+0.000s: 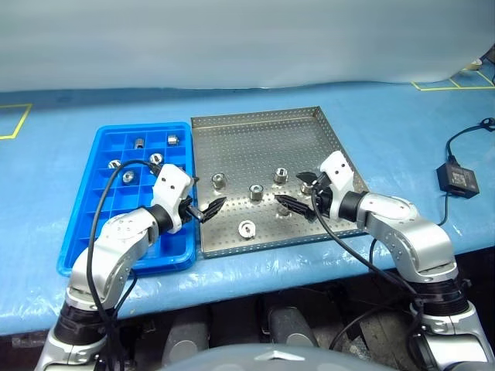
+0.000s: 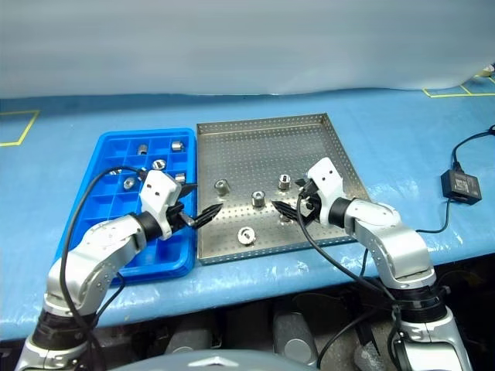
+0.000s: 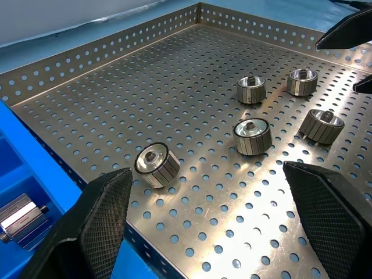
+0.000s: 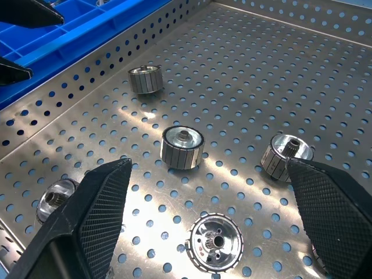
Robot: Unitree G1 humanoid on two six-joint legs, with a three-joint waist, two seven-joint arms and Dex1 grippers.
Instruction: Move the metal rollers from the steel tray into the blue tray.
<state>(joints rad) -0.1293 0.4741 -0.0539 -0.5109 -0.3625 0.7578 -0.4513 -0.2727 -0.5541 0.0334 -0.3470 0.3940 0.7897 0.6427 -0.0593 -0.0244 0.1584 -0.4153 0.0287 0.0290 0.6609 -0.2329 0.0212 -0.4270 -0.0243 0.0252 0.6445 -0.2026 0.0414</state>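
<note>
Hovering low over the near half of the steel tray [image 1: 263, 139], both grippers stand with fingers spread wide and nothing between them. The left gripper [image 1: 209, 209] pokes in from over the blue tray's [image 1: 77, 243] near right corner, its tips above the steel tray's left edge; the right gripper [image 1: 298, 197] reaches in from the tray's right side, pointing toward the left one.

The metal rollers [image 4: 182, 146] still in the steel tray lie between and just beyond the two grippers: one flat disc-like piece [image 1: 246, 228] nearest the front rim, then one upright in the middle [image 1: 256, 192], one further left [image 1: 219, 181], one further right [image 1: 281, 175], and two more just by the right gripper's fingers [image 1: 307, 179].

The blue tray sits flush against the steel tray's left side on the blue-covered counter [image 1: 402, 124]. Several rollers already rest in its farther compartments [image 1: 139, 143], one to a cell.

Off to the right, a black box with a cable [image 1: 458, 178] lies on the counter.
</note>
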